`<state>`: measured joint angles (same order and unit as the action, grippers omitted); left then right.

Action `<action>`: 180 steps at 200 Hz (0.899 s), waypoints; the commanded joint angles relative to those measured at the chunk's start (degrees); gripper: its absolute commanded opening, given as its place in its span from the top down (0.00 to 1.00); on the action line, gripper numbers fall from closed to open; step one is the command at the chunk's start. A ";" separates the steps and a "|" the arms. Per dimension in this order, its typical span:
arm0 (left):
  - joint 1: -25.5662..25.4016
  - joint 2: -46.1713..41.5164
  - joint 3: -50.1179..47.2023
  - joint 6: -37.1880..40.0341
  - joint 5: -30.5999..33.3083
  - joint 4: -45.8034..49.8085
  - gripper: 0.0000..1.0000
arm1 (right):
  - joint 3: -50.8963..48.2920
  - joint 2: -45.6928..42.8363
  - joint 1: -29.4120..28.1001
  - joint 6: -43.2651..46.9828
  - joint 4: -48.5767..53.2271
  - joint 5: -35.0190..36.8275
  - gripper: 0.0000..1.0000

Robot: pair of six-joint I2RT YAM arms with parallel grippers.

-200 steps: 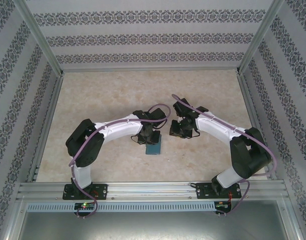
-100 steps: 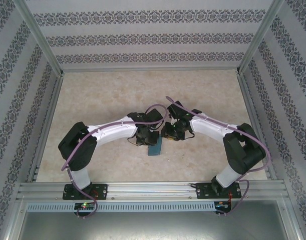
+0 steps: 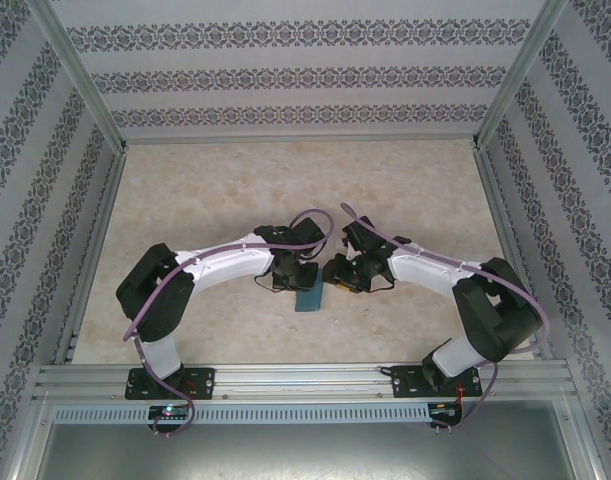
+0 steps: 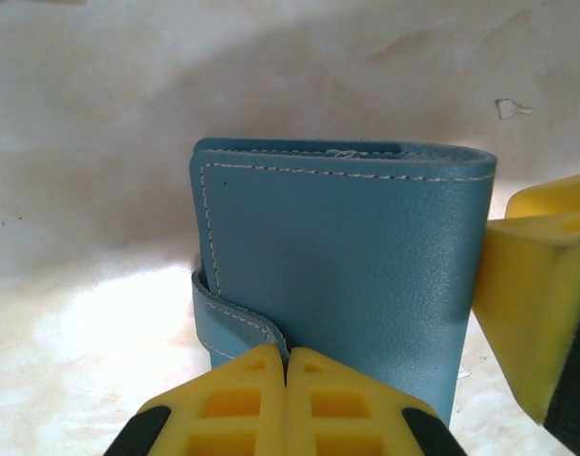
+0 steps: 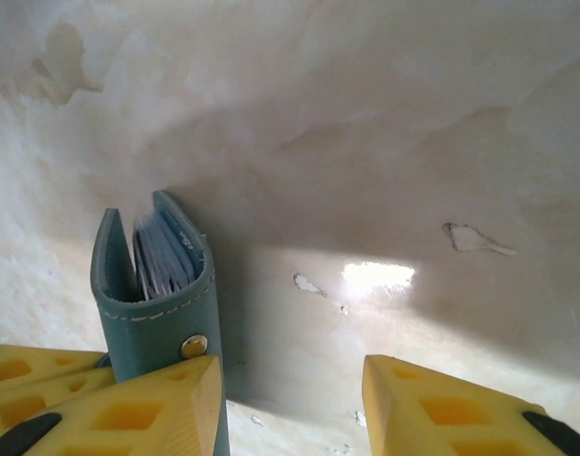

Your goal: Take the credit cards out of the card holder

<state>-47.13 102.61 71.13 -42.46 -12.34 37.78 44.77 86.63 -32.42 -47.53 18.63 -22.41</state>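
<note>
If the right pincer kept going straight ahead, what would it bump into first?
Most likely the teal card holder, standing just ahead of one finger of the right pincer. The open gap itself points at the table. Depth is unclear, so it might only brush past.

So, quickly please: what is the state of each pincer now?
Left pincer: closed, gripping the card holder at its edge.
Right pincer: open, holding nothing, beside the card holder.
</note>
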 commanded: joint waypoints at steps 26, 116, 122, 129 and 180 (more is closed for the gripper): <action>0.64 0.36 0.10 0.32 -1.70 -2.46 0.97 | -5.69 -5.88 -0.62 -2.80 -8.61 -1.83 0.56; 0.64 0.40 -0.66 0.45 -1.64 -2.81 0.97 | -10.03 -11.45 -0.44 -3.88 -14.51 -2.66 0.55; 0.64 0.46 -0.64 0.55 -1.64 -2.86 0.97 | -10.35 -11.61 -0.45 -3.95 -15.04 -2.67 0.54; 0.64 0.49 -0.73 0.56 -1.69 -2.80 0.97 | -10.66 -11.51 -0.45 -4.02 -15.83 -3.03 0.53; 0.64 -0.45 -1.03 0.47 -2.25 -3.77 0.98 | -11.72 -6.66 -0.40 -6.03 -22.02 -8.74 0.52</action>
<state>-47.13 102.61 70.83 -42.44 -13.54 36.07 34.76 77.54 -32.42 -51.68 1.17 -27.51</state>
